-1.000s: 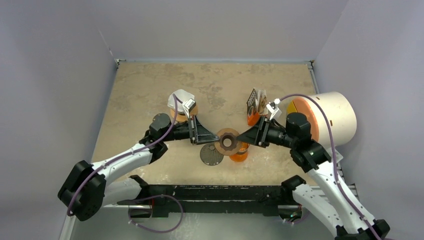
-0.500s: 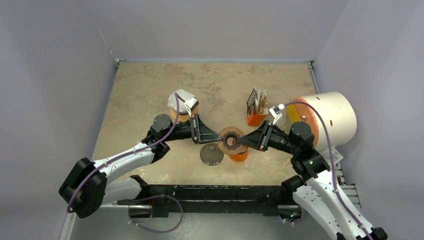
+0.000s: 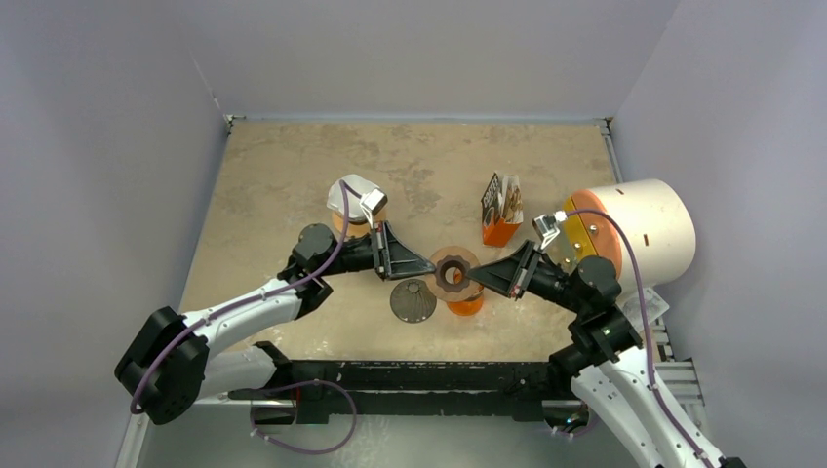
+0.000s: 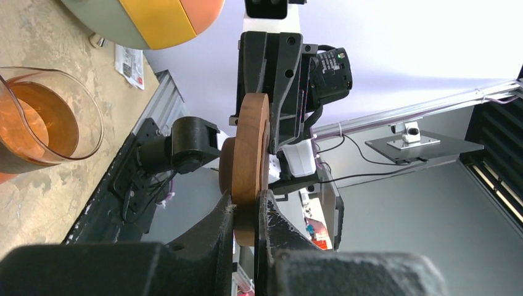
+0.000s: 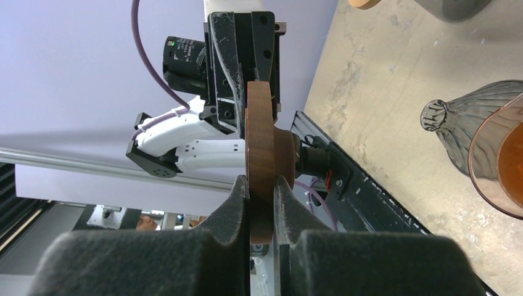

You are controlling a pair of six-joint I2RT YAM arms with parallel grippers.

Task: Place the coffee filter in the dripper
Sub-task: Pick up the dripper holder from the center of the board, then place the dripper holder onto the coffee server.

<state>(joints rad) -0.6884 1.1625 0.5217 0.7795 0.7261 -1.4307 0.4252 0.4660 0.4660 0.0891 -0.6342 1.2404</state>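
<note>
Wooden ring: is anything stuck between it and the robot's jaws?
No, nothing visible. The left gripper and the right gripper are each shut right on the rim of the wooden ring, from opposite sides, jaws touching the wood.

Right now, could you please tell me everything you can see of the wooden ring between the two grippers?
The wooden ring is a thick, smooth, reddish-brown disc with a round hole through its middle and a narrower raised collar on one face. It is held off the table with its holed face toward the overhead camera. In that view it overlaps the orange glass vessel; contact there cannot be judged. The left gripper and right gripper each pinch its rim from opposite sides.
</note>
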